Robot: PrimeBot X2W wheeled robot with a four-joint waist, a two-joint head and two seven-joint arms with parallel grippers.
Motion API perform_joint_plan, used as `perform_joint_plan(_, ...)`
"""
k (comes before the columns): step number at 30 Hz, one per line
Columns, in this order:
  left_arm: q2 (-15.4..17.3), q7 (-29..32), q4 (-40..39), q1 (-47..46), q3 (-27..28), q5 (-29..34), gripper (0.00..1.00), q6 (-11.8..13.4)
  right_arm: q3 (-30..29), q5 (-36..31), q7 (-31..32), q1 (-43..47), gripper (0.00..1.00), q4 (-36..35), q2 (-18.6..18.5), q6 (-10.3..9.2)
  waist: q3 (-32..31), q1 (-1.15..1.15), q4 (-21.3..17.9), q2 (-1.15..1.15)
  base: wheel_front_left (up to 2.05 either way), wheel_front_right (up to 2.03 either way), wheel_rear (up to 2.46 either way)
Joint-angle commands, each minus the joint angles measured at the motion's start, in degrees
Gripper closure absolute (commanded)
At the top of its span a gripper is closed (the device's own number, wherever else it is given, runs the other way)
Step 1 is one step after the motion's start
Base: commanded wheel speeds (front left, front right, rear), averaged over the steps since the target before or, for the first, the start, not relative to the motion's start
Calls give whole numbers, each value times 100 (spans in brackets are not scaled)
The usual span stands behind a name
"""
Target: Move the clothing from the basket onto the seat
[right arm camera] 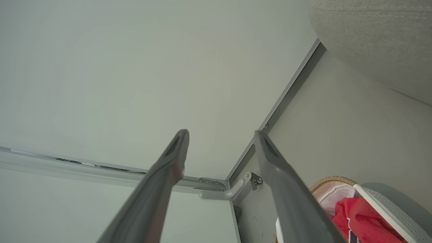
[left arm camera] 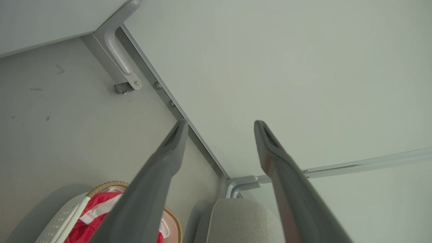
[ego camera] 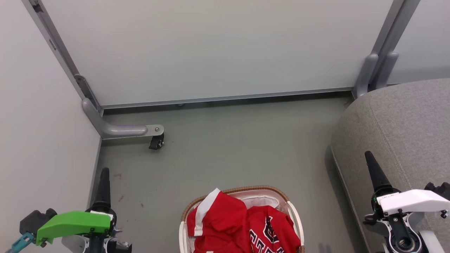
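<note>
Floor (ego camera: pixel 225 147): grey-green, pale panels behind the basket (ego camera: pixel 242 190).
Clothing (ego camera: pixel 225 221): two red garments heaped inside the basket.
Seat (ego camera: pixel 397 126): grey sofa, just right of the basket.
Left gripper (left arm camera: pixel 220 124): left of the basket, fingers spread, empty.
Right gripper (right arm camera: pixel 221 133): right of the basket, fingers spread, empty.
Step in hand: likely the reach into the basket. Best pinched at a raised fold of the top garment, white liner (ego camera: pixel 262 201) left out.

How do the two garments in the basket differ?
The trimmed garment shows white bands, no print; the lettered garment carries black-and-white lettering. The trimmed garment bunches higher, at left; the lettered garment lies lower, at right. Both are red, inside the basket.
</note>
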Motion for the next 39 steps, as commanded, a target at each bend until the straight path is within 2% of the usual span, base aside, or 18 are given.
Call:
perform_joint_plan(1,88,-71,-40,-202,-35,296,0,-4,50,-284,-73,-186,0,-87,-65,1,0,0,3,0,0,0,0)
perform_joint_plan(22,135,-523,246,-208,-417,2310,0,181,427,-2399,-527,-249,0,57,-175,1,-13,0,20,0,0,0,0)
perform_joint_plan(23,137,-556,265,-206,-446,2442,0,203,442,-2553,-558,-252,0,72,-184,1,-14,0,18,0,0,0,0)
perform_joint_plan(24,135,-668,358,-218,-545,2896,0,260,468,-3113,-674,-269,0,121,-173,2,-20,0,18,0,0,0,0)
perform_joint_plan(28,134,-685,369,-224,-565,2972,0,266,462,-3194,-692,-276,0,130,-159,2,-20,0,19,0,0,0,0)
perform_joint_plan(39,103,-871,493,-258,-750,3760,0,456,523,-4111,-879,-336,0,176,-76,2,-38,0,26,0,0,0,0)
